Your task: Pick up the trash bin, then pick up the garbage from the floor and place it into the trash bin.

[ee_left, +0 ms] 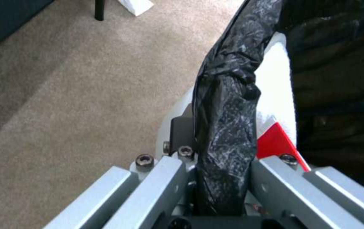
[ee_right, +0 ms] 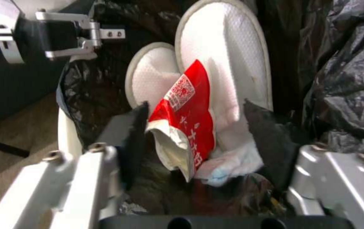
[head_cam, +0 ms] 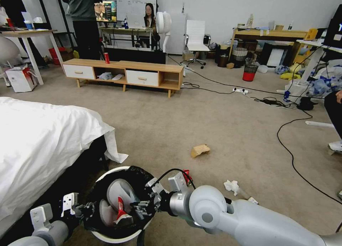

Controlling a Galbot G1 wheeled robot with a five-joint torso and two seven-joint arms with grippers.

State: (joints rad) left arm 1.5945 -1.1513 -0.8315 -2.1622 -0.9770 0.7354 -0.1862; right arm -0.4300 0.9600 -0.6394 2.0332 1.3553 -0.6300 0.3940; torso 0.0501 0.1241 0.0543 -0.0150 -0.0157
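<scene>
The left gripper (head_cam: 82, 207) pinches the trash bin (head_cam: 107, 235) by its bag-lined near-left rim, steadying it low by the bed (head_cam: 35, 146). The right gripper (head_cam: 142, 206) hangs spread over the red-white wrapper (head_cam: 120, 207) lying inside. A crumpled brown paper bag (head_cam: 200, 150) and white tissue (head_cam: 231, 185) wait on the carpet to the right.

Lab mock bedroom, white bed (head_cam: 39, 139), TV cabinet (head_cam: 123, 75), desks (head_cam: 269, 35), floor cables (head_cam: 295, 132)
</scene>
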